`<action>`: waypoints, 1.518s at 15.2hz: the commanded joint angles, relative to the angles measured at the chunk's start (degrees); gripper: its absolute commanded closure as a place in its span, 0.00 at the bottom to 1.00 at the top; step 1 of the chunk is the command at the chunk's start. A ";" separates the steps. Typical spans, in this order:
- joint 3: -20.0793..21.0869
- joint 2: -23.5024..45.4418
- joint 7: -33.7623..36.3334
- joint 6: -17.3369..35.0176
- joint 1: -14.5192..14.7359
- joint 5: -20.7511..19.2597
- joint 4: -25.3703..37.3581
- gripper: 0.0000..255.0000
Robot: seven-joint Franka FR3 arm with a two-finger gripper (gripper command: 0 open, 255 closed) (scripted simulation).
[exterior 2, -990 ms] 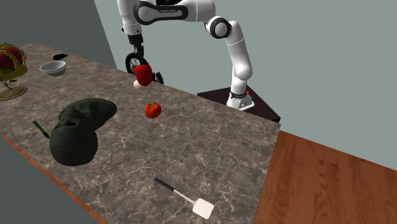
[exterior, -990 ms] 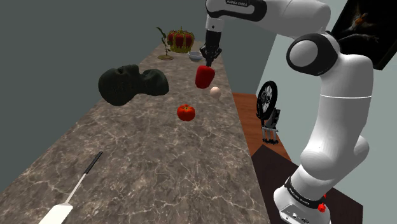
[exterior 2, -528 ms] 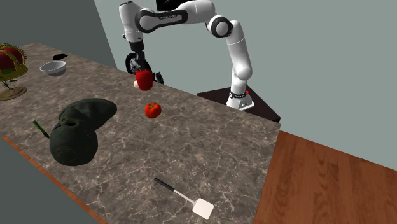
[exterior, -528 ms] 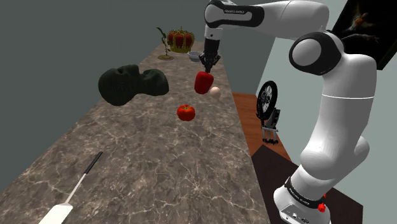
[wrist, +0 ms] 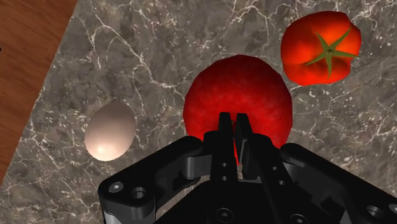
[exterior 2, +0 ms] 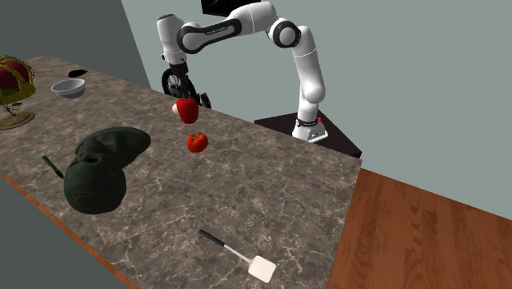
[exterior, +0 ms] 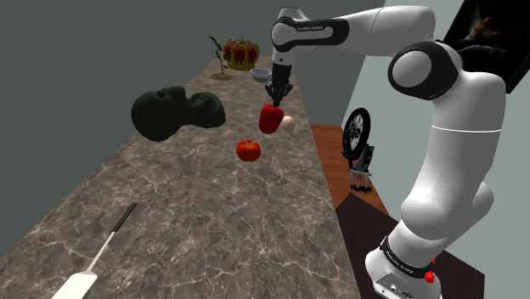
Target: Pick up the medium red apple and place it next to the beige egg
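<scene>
My black gripper point(exterior: 273, 98) is shut on the stem end of a red apple point(exterior: 271, 119), which hangs just above the marble counter point(exterior: 204, 212). Seen from the wrist, the apple point(wrist: 238, 102) sits under the nearly closed fingers point(wrist: 224, 130) of the gripper point(wrist: 233, 137). A beige egg point(wrist: 110, 131) lies on the counter close beside the apple, near the counter's edge; the egg point(exterior: 288, 122) peeks out behind the apple in the shoulder view. In the second exterior view the apple point(exterior 2: 188, 110) hangs in front of the egg point(exterior 2: 176, 107) under the gripper point(exterior 2: 182, 93).
A red tomato point(exterior: 248, 149) lies on the counter just short of the apple. A dark sculpted head lies toward the shoulder view's left. Farther back stand a small bowl point(exterior: 260, 75) and a red and gold crown. A spatula point(exterior: 95, 259) lies near the front.
The gripper has come down with the apple, lowering it toward the counter right beside the egg. The tomato and the egg have not moved.
</scene>
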 commanded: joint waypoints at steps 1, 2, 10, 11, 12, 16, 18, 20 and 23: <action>0.00 -0.16 0.02 1.63 -0.02 0.02 -1.73 1.00; -0.01 -0.13 0.00 2.39 -0.05 0.01 -2.47 1.00; -0.13 0.55 -0.10 8.24 -0.15 -0.13 -7.66 1.00; -0.14 0.70 -0.10 8.94 -0.16 -0.16 -8.22 1.00; -0.16 0.85 -0.11 9.65 -0.16 -0.19 -8.77 1.00; -0.19 1.15 -0.11 10.87 -0.16 -0.25 -9.70 1.00; -0.19 1.15 -0.11 10.87 -0.16 -0.25 -9.70 1.00; -0.19 1.15 -0.11 10.87 -0.16 -0.25 -9.70 1.00; -0.19 1.15 -0.11 10.87 -0.16 -0.25 -9.70 0.00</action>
